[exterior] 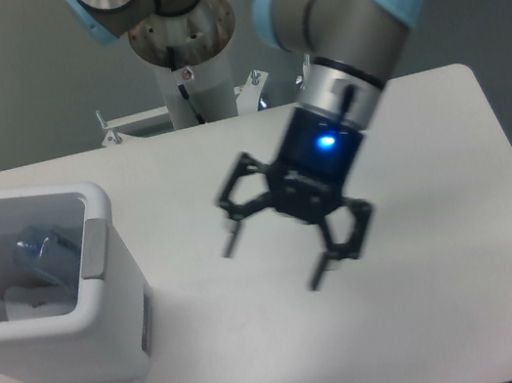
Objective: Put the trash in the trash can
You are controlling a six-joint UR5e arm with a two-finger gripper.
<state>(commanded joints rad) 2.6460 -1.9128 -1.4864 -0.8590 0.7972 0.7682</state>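
The task looks done, or nearly so. Both pieces of trash lie inside the trash can point(103, 278), which stands at the left edge of the desk point(431, 170): the bottle point(42, 261) leans against the inner wall near the grey strip, its blue cap end uppermost, and the paper wad point(29, 299) sits low beside it at the bottom. The hand point(274, 256) hangs over the middle of the desk, well apart from the can, fingers spread wide and grasping nothing. No other trash shows on the desk, so nothing seems left but for the arm to park.

The can's left side is cut off by the frame, so part of its inside is unseen. The bottle is dim through shadow and its clear body hard to trace
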